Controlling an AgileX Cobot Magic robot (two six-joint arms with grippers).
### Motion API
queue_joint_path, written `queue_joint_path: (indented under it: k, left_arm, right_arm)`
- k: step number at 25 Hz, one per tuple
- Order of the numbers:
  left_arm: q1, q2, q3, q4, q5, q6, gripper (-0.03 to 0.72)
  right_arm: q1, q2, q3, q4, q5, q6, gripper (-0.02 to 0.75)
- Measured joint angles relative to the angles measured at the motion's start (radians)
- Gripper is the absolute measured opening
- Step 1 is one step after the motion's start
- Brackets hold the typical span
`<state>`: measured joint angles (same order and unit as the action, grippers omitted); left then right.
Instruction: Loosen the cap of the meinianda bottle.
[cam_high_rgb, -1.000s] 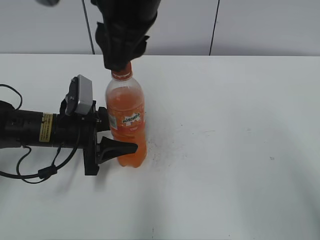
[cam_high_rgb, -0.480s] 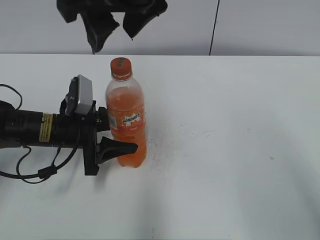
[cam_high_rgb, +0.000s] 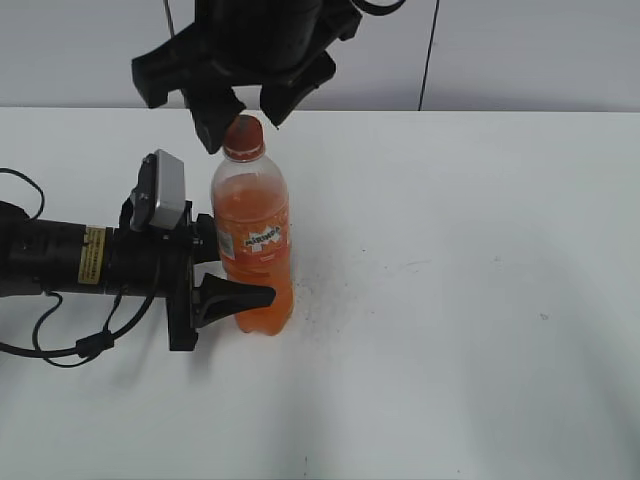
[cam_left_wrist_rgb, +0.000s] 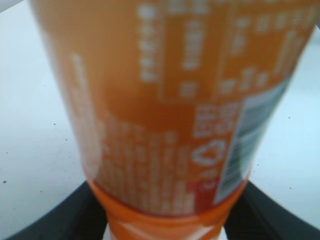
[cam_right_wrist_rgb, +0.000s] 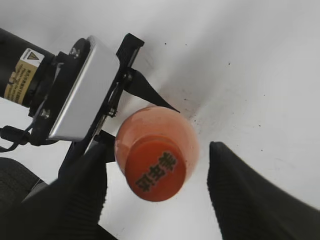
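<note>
While the white table (cam_high_rgb: 470, 300) is taken up by little else, the left arm (cam_high_rgb: 60, 262) is laid low along it from the left, and its gripper (cam_high_rgb: 232, 272) is clamped around the lower body of the bottle (cam_high_rgb: 255, 240), one black finger (cam_high_rgb: 235, 296) seen crossing in front near the base. That hold is judged to be there so the bottle stands upright and cannot spin when the top is turned. In the left wrist view the bottle's label fills nearly everything, with dark finger edges at both lower corners. From above, the right gripper (cam_high_rgb: 240, 112) is hung over the neck with its jaws spread apart, one pad (cam_right_wrist_rgb: 85, 192) to the left and the other to the right of the cap (cam_right_wrist_rgb: 155, 170), neither seen pressing on it. The cap is seated on the neck, lettering up, centred between the pads, so a closing and a twist are judged to be what comes next.
</note>
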<state>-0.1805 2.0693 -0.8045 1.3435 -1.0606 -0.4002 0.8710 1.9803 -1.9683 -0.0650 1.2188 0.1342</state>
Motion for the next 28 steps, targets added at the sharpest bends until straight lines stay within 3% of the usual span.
queue_joint_path:
  k: [8, 15, 18, 24, 28]
  left_arm:
    - [0.0, 0.0, 0.0, 0.003, 0.0, 0.0, 0.403]
    - [0.0, 0.0, 0.0, 0.003, 0.0, 0.0, 0.403]
    - [0.0, 0.0, 0.0, 0.004, -0.001, 0.001, 0.403]
    - [0.0, 0.0, 0.0, 0.004, -0.001, 0.001, 0.403]
    - [0.0, 0.0, 0.0, 0.002, 0.0, 0.0, 0.403]
  right_arm:
    - [0.0, 0.0, 0.0, 0.022, 0.001, 0.002, 0.278]
    - [0.0, 0.0, 0.0, 0.022, 0.002, -0.058, 0.269]
    - [0.0, 0.0, 0.0, 0.023, 0.002, -0.228, 0.269]
    - [0.0, 0.0, -0.001, 0.025, 0.002, -0.854, 0.269]
    - [0.0, 0.0, -0.001, 0.025, 0.0, -1.153, 0.265]
